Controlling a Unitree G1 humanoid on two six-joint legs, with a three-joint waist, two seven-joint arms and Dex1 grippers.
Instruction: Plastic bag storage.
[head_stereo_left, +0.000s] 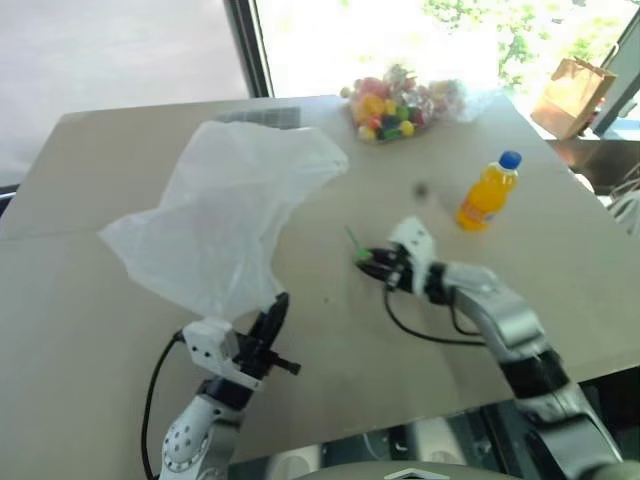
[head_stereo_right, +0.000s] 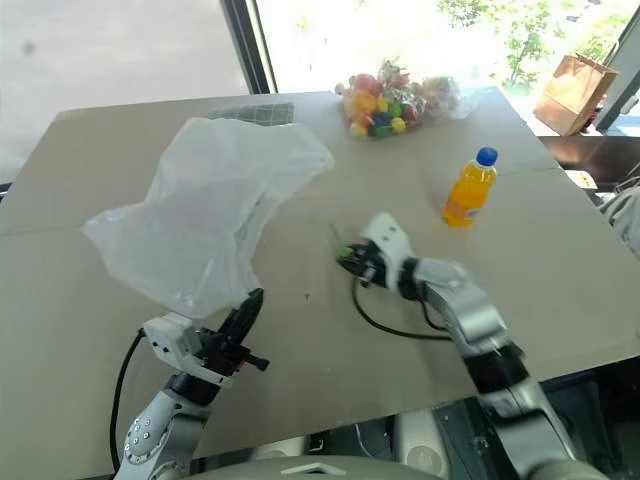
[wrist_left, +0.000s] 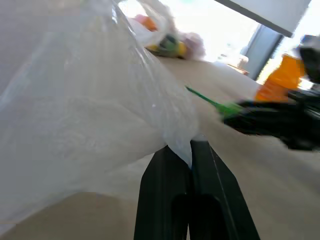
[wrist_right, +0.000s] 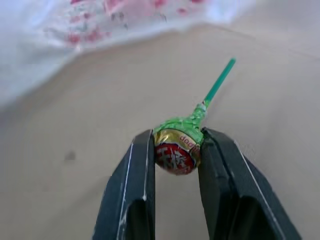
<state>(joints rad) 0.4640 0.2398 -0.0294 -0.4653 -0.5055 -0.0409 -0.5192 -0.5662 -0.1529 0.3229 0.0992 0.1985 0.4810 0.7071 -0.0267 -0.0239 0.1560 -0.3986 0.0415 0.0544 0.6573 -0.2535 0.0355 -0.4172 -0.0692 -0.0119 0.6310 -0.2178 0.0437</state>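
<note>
Pinching plastic bag (head_stereo_left: 225, 215) corner, left gripper (head_stereo_left: 272, 312) clamped — bag draped above

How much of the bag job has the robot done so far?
Done: the left pincer is shut on a corner of the plastic bag, lifting it off the table. In hand: the right pincer grips a lollipop, stick pointing towards the bag. Left: the lollipop isn't inside the bag yet, and the bag isn't stored.

Left gripper (head_stereo_left: 272, 312) jaws pinched shut; right gripper (head_stereo_left: 368, 262) jaws clamped.
</note>
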